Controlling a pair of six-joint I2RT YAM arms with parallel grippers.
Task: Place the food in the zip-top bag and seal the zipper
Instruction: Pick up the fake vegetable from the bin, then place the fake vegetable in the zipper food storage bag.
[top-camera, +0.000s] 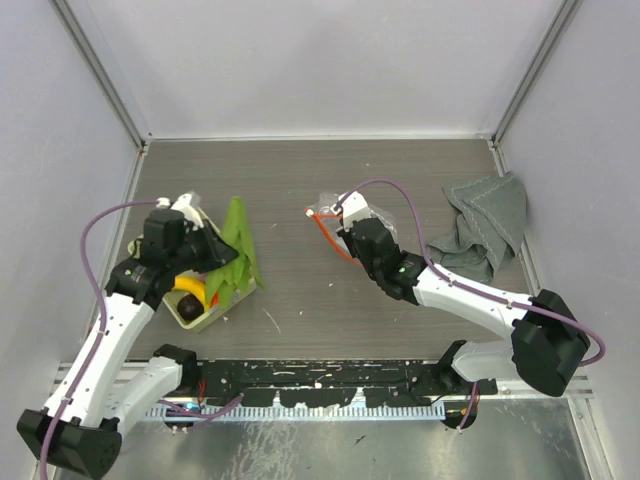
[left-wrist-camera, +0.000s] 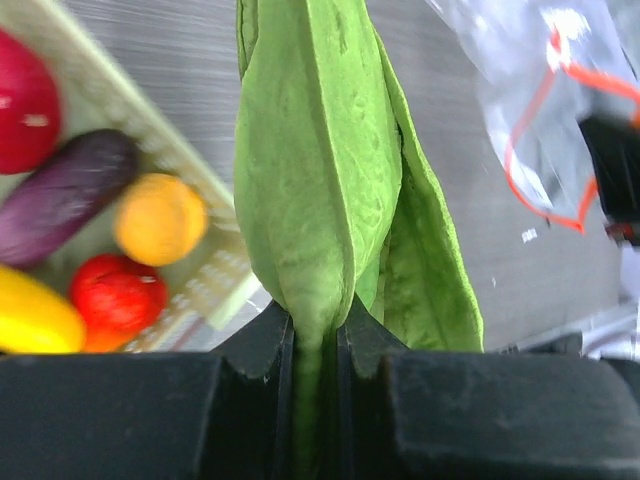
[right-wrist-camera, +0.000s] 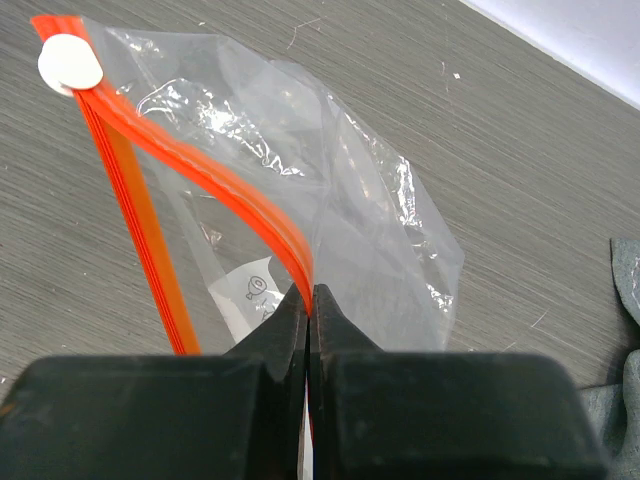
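Pinching leafy green piece (left-wrist-camera: 320, 180), left claw (left-wrist-camera: 315, 335) beside basket (left-wrist-camera: 225, 290) rim; right claw (right-wrist-camera: 308, 310) clamped on zipper (right-wrist-camera: 135, 215), zip-top bag (right-wrist-camera: 360, 230) mouth apparently gaping.

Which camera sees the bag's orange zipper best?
The right wrist view: the zipper runs large and sharp, pinched by the right gripper. The left wrist view shows it blurred; the top view, only a small orange streak.

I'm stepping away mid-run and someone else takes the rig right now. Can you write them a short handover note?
Left gripper: shut on the green leaf, beside the basket.
Right gripper: shut on the mouth edge of the bag; zipper open.
Other food pieces, red, purple, orange and yellow, lie in the basket.
Done: leaf gripped, bag mouth held.
Left: all food into the bag, then seal.
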